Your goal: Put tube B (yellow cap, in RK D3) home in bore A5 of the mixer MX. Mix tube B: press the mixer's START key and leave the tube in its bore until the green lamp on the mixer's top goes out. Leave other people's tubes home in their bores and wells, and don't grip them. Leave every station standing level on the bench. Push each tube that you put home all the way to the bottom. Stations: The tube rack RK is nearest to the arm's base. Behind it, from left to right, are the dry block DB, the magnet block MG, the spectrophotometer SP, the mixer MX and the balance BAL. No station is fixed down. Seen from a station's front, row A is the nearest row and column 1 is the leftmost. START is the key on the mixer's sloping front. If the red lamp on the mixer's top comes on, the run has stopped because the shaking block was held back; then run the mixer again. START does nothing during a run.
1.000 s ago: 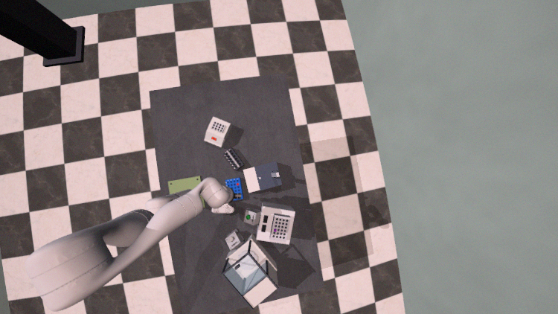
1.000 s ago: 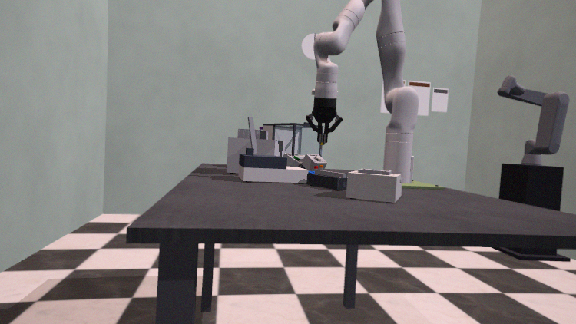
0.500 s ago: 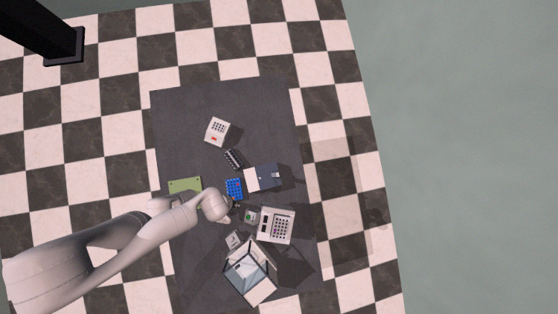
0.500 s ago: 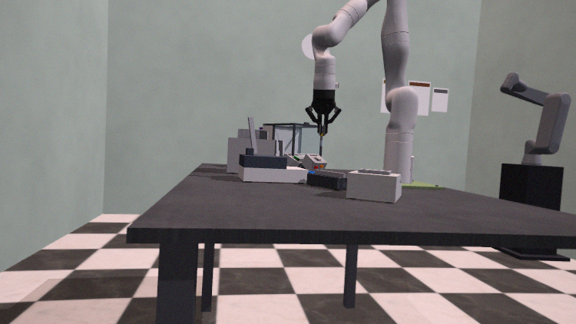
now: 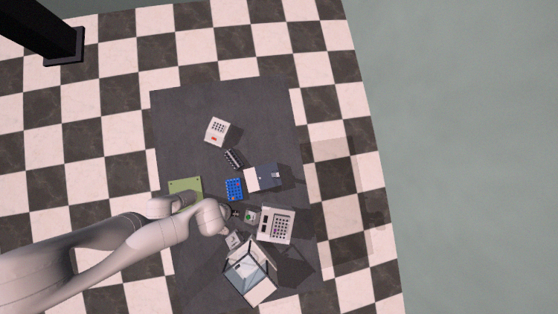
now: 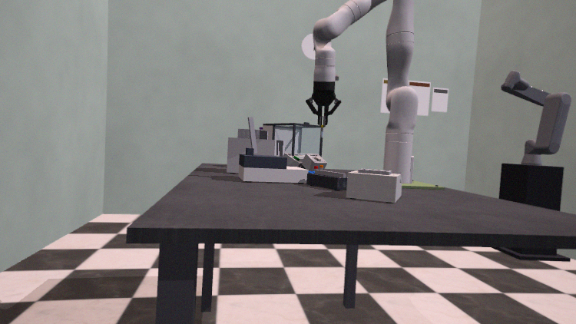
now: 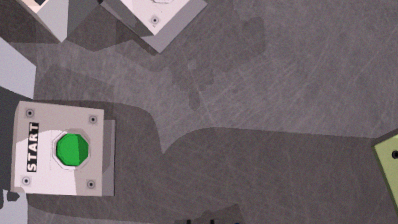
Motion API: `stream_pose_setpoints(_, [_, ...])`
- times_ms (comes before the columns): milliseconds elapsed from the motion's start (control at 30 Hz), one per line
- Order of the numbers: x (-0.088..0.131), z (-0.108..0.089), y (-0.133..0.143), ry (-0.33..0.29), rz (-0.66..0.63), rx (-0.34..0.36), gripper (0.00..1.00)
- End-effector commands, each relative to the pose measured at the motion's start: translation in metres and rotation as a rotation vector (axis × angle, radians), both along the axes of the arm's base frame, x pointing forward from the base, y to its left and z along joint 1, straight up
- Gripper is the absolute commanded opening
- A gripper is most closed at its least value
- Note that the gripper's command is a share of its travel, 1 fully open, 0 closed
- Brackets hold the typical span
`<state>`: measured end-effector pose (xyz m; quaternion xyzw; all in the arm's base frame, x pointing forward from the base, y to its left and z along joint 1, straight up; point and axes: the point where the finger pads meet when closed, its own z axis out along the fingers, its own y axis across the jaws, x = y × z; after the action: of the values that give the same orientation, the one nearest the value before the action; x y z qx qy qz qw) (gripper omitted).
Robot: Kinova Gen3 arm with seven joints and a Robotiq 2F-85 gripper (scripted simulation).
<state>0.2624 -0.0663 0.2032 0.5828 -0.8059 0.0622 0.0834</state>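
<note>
I see the fingers (image 6: 322, 117) hanging high over the counter (image 6: 282, 209), in the upper middle of the side view. They are almost all the way together. A tiny yellow bit sits right at their tips. That is the cap of tube B (image 6: 322, 126), pinched between them. It is too small for me to see more of the tube.

From above, the fingers are in the middle of the picture, just left of the mixer (image 5: 286, 218). In the wrist view the green START key (image 7: 72, 149) is at the lower left, off to one side of the fingers.

The blue tube rack (image 5: 233, 189) is just above the fingers in the top view. It has an orange-capped tube (image 5: 233, 198) and a red-capped tube (image 5: 237, 183) in it. A purple-capped tube (image 5: 274, 231) sits in the mixer's holes. The glass-walled balance (image 5: 257, 291) stands below the mixer, near the bottom of the picture. The green base plate (image 5: 187, 183) is to the left.
</note>
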Motion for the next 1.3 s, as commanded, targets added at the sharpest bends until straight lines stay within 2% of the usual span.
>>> stream_pose_setpoints(0, [-0.001,0.007,-0.006,-0.001,0.000,0.000,0.10])
stream_pose_setpoints(567, [-0.006,0.043,-0.039,-0.001,0.000,0.000,0.10])
stream_pose_setpoints(767, [-0.006,0.043,-0.039,-0.001,0.000,0.000,0.10])
stream_pose_setpoints(1267, [0.038,0.043,-0.062,-0.001,0.000,0.000,0.10])
